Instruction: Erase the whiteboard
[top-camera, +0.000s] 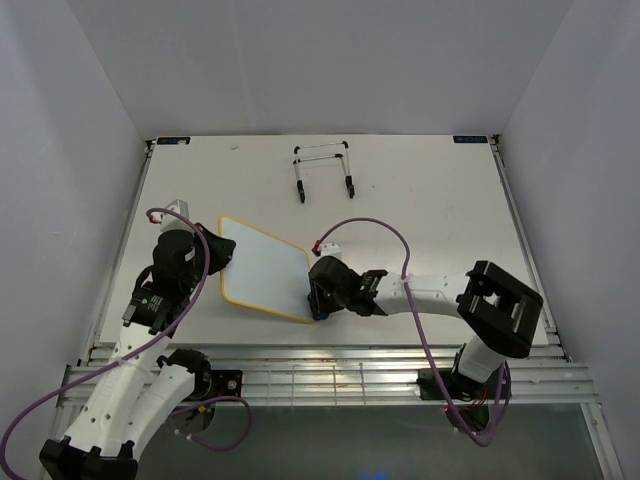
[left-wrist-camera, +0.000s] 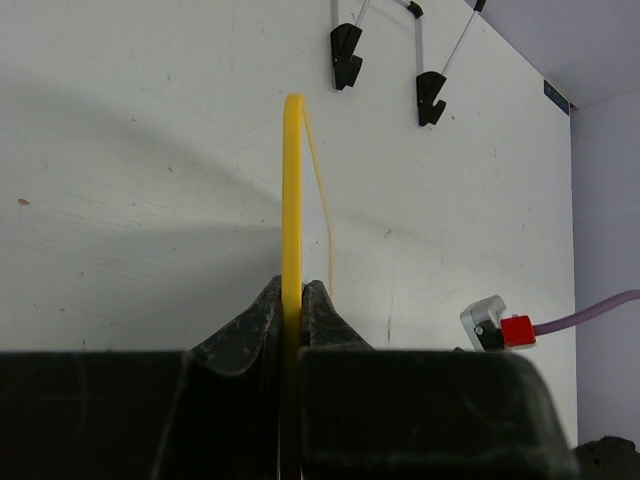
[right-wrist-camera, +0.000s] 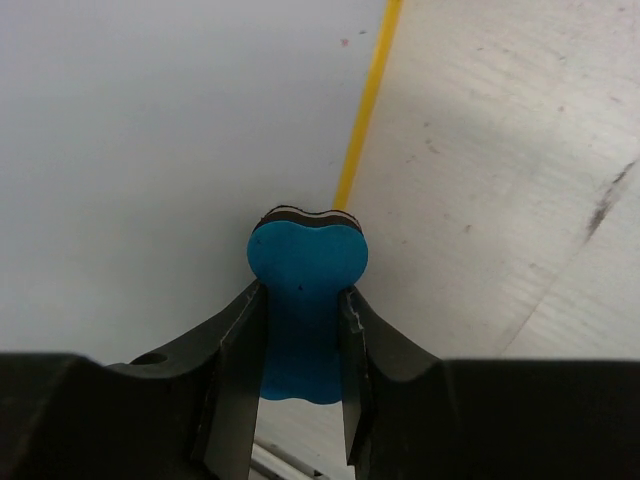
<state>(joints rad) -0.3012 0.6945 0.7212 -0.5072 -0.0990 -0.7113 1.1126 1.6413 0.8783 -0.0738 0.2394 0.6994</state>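
- Clamping the left edge of the whiteboard (top-camera: 262, 270), the left gripper (left-wrist-camera: 293, 290) has both fingers pressed against the thin yellow frame, which its wrist camera sees edge-on.
- The whiteboard sits at the near left-centre of the table (top-camera: 430, 200), turned at an angle, its face plain white.
- The right gripper (right-wrist-camera: 303, 300) pinches a blue eraser (right-wrist-camera: 307, 255) by its waist, at the board's near right corner.
- The eraser's head is over the yellow rim; whether it touches the board cannot be told.
- A wire easel stand (top-camera: 322, 172) lies well apart, toward the far edge.
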